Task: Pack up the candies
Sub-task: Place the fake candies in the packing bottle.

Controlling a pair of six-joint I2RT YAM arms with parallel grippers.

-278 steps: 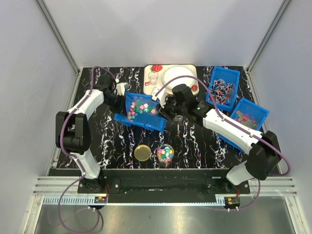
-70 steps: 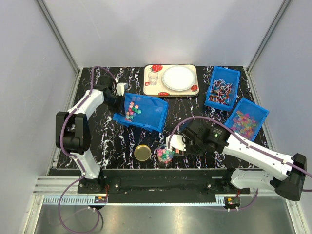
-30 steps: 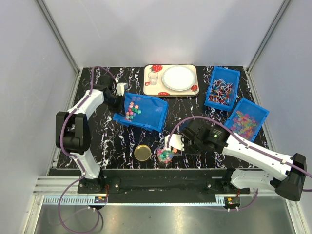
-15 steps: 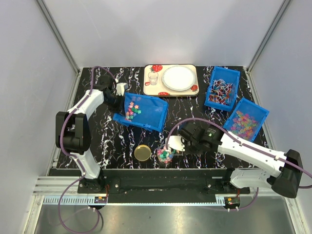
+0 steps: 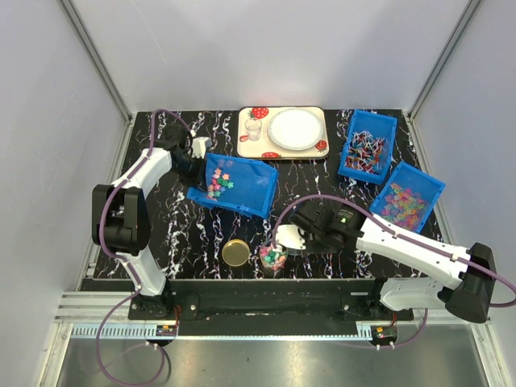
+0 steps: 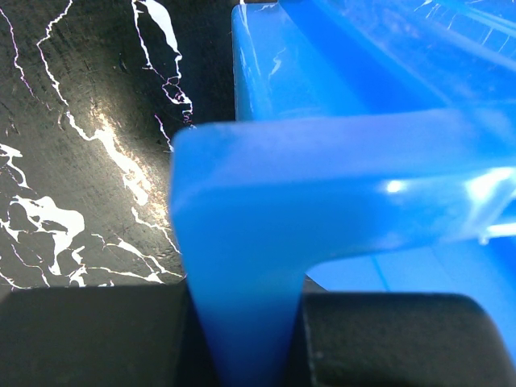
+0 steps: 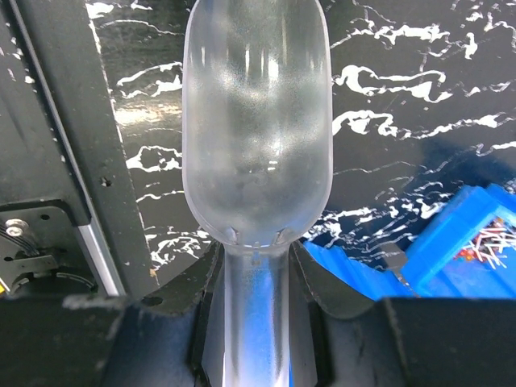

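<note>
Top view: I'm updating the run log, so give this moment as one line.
left gripper: shut on blue bin | right gripper: shut on scoop | scoop: empty, beside jar | jar: open, holding candies

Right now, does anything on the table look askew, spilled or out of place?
The blue bin holding the candies sits tilted, its rim clamped in the left claw, sweets bunched at one end. The gold lid lies beside the open jar. The right claw holds a scoop by it. No spilled candies show.
</note>
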